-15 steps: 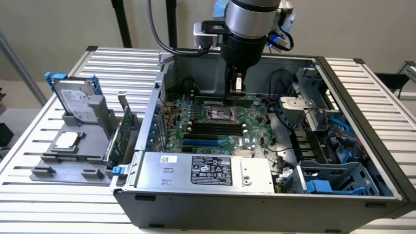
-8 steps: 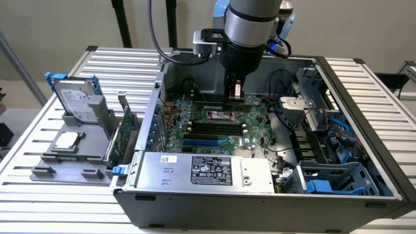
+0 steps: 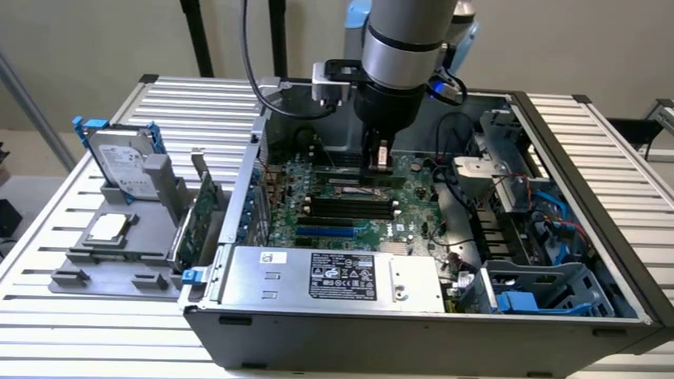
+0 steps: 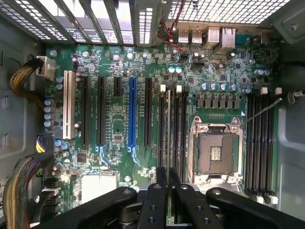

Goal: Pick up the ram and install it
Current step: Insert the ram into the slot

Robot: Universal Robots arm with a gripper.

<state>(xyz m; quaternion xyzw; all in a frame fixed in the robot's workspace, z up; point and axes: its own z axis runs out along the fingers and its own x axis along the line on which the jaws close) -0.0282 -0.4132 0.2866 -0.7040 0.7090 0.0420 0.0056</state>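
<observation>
Tool (image 4: 167, 191) fingers pinch the ram (image 4: 167, 129) edge-on, holding it upright above the motherboard (image 4: 119, 119) inside the open computer case (image 3: 421, 332), directly over the black memory slots (image 4: 178, 124) beside the empty processor socket (image 4: 215, 150).

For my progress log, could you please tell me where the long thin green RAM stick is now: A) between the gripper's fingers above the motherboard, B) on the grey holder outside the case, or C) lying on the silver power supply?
A: the RAM stick sits edge-on in the gripper, over the black slots.
</observation>
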